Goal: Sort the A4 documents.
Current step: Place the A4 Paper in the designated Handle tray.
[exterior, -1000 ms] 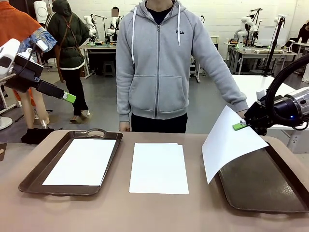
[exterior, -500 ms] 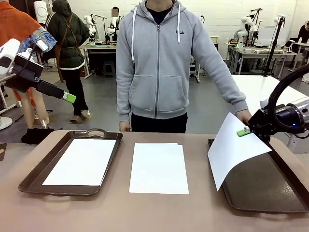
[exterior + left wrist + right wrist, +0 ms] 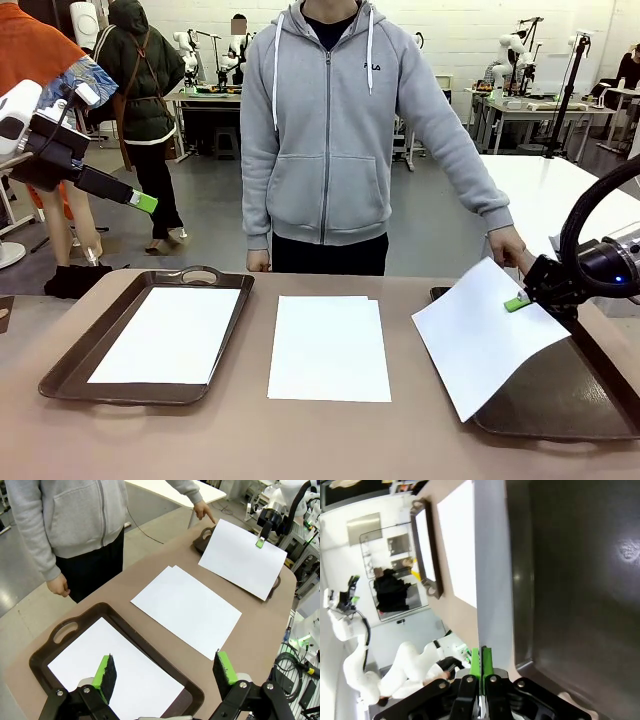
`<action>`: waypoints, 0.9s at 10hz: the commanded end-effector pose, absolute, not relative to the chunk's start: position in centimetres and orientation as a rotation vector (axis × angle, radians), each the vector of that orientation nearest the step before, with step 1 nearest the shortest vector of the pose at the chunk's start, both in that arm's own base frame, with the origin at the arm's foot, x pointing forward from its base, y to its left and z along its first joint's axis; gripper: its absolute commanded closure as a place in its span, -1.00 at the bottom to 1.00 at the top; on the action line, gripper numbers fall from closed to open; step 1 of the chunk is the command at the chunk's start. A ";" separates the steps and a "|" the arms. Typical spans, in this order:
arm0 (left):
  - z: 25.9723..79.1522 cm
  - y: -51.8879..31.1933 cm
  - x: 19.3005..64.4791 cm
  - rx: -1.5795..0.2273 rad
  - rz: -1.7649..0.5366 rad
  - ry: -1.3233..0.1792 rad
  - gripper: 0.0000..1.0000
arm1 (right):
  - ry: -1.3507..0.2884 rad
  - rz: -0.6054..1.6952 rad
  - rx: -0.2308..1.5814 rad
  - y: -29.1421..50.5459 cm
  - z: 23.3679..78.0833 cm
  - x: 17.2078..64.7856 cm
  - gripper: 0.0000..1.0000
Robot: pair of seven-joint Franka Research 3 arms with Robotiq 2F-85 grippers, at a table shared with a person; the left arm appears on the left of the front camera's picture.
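Right gripper (image 3: 517, 303) is clenching one A4 sheet (image 3: 485, 345) above the right-hand tray (image 3: 560, 400).
You are seeing it pinching the sheet at its far right edge, so the paper is reaching out from the gripper toward the middle of the worktop (image 3: 250, 440), tilting downward, with its near corner overhanging the tray's left rim. The person's hand (image 3: 508, 245) is hovering just behind that gripper, near the tray's far end. Your left gripper (image 3: 165, 669) is hanging released, jaws wide apart, raised high by the left tray (image 3: 60, 372), where another sheet (image 3: 170, 333) is lying flat. Between the two trays, a small stack of sheets (image 3: 328, 347) is lying on the bare worktop, well apart from both grippers.
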State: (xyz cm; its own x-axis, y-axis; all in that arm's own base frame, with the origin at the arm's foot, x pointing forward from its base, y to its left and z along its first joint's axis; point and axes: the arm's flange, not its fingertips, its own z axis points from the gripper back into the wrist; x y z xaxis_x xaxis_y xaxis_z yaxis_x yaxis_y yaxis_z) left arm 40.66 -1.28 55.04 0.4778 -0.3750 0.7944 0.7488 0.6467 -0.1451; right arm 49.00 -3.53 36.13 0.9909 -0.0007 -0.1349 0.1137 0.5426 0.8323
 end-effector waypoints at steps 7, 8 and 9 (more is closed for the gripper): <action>55.1 -1.2 40.7 -0.532 -0.724 -0.814 -1.00 | 0.016 -0.202 0.717 -5.5 34.8 47.7 0.97; 55.1 -1.2 40.7 -0.532 -0.724 -0.814 -1.00 | 0.018 -0.209 0.693 -5.6 34.7 47.8 0.97; 55.1 -1.2 40.7 -0.532 -0.724 -0.814 -1.00 | 0.016 -0.213 0.676 -5.8 34.9 47.9 0.97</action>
State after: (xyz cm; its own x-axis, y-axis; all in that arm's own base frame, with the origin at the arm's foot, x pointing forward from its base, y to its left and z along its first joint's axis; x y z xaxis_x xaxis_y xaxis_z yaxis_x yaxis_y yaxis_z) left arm 40.66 -1.28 55.05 0.4778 -0.3751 0.7944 0.7488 0.6467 -0.1451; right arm 48.14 -6.34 34.61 0.9827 -0.1706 -0.0715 0.1752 0.7341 0.6561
